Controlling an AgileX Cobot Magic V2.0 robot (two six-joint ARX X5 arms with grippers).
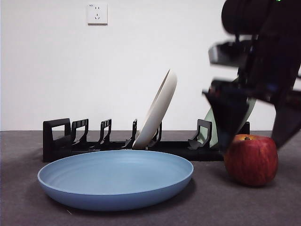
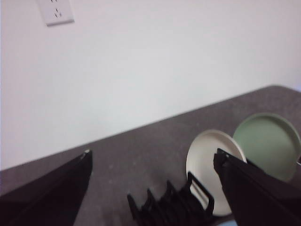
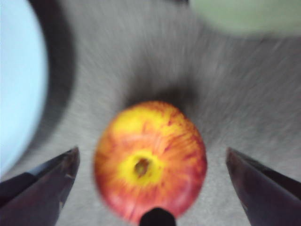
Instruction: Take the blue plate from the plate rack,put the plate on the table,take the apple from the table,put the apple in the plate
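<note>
The plate (image 1: 115, 181) is seen lying flat at lower centre of the front view; the apple (image 1: 251, 160) rests on the table (image 1: 211, 207) at lower right, apart from it. The right gripper (image 3: 153, 162) is held spread above the apple, stem up. The apple is judged firm, smooth and moderately heavy, best gripped across its widest girth. Behind stands the rack (image 1: 117, 141) with a white plate (image 1: 157, 110) and a green plate (image 2: 268, 143), close behind the apple. The left gripper (image 2: 153, 162), spread, is held clear.
</note>
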